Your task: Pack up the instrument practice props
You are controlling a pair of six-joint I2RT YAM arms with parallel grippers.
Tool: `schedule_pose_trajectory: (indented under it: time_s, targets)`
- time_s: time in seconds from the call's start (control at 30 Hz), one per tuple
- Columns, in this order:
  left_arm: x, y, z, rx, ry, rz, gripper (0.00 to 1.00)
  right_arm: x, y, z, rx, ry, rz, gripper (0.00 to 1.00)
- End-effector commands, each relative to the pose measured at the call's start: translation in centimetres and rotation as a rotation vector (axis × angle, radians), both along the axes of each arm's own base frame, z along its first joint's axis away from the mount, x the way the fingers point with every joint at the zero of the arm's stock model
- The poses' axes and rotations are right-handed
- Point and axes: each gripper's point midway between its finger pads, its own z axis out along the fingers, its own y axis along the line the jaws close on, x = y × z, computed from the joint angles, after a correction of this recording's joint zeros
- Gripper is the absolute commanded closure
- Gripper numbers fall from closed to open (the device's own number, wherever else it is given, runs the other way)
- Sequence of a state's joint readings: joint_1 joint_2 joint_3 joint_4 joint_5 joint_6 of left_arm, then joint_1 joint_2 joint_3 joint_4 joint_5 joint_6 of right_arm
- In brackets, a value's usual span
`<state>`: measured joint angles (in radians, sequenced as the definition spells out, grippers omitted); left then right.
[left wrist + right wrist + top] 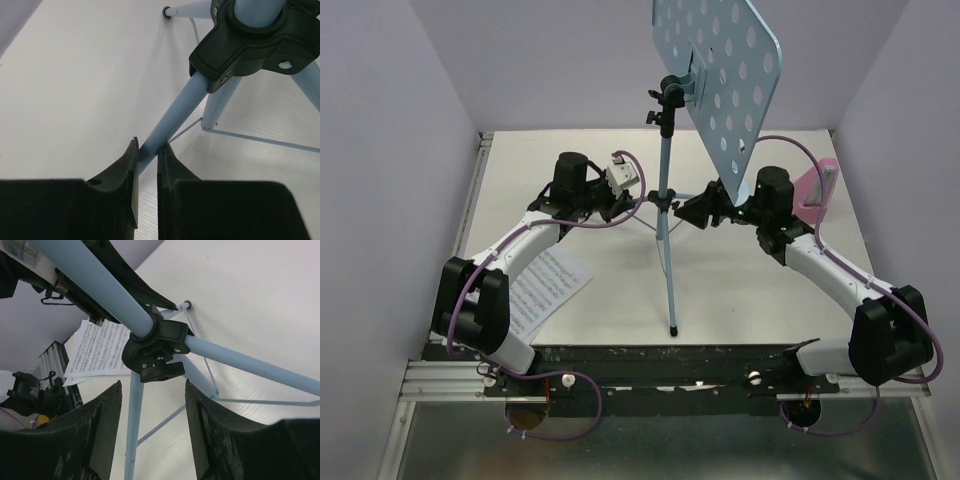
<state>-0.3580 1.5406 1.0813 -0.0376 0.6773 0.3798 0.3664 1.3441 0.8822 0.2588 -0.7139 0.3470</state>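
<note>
The light-blue music stand stands upright mid-table, with its hole-punched desk [720,70] high at the back and its pole [665,170] above the tripod legs. My left gripper [625,205] [148,147] is shut on one tripod leg [175,117] just below the black hub [255,40]. My right gripper [688,212] [152,385] is open on the stand's other side, with the hub [155,347] just ahead of its fingertips. The white sheet music [545,290] [100,347] lies flat under my left arm. The pink metronome [815,190] stands behind my right arm.
Lilac walls close in the table [750,290] on the left, back and right. A metal rail [650,385] runs along the near edge by the arm bases. One tripod foot [674,328] reaches toward the front.
</note>
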Motion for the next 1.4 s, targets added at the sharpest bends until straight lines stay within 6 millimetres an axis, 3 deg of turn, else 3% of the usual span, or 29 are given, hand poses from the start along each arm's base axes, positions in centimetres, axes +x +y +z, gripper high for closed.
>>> schedule_pose_trajectory:
  time_s: [0.0, 0.17, 0.47, 0.63, 0.9, 1.1, 1.2, 1.37]
  targets:
    - [-5.2, 0.1, -5.0, 0.029, 0.287, -0.041, 1.00, 1.6, -0.3, 0.0, 0.003, 0.036, -0.071, 0.40]
    - [-5.2, 0.0, -5.0, 0.027, 0.293, -0.043, 1.00, 2.3, -0.5, -0.6, -0.003, 0.054, -0.106, 0.42]
    - [-5.2, -0.1, -5.1, 0.024, 0.297, -0.047, 1.00, 2.5, 0.3, 0.4, 0.026, 0.056, -0.070, 0.41]
    - [-5.0, -0.2, -5.1, 0.023, 0.295, -0.047, 1.00, 4.0, -1.0, -1.6, -0.050, 0.061, -0.166, 0.43]
    - [-5.0, -0.1, -5.4, 0.025, 0.300, -0.042, 1.00, 3.4, -2.1, -4.5, -0.148, 0.017, -0.176, 0.45]
    - [-4.9, -0.2, -5.4, 0.021, 0.302, -0.043, 1.00, 5.7, -5.8, -6.7, -0.320, -0.048, -0.362, 0.48]
    - [-4.8, -0.2, -5.3, 0.021, 0.294, -0.043, 1.00, 6.8, -7.0, -6.4, -0.328, -0.051, -0.449, 0.46]
    - [-5.0, -0.1, -5.4, 0.023, 0.300, -0.042, 1.00, 6.9, -5.8, -3.9, -0.251, -0.083, -0.398, 0.45]
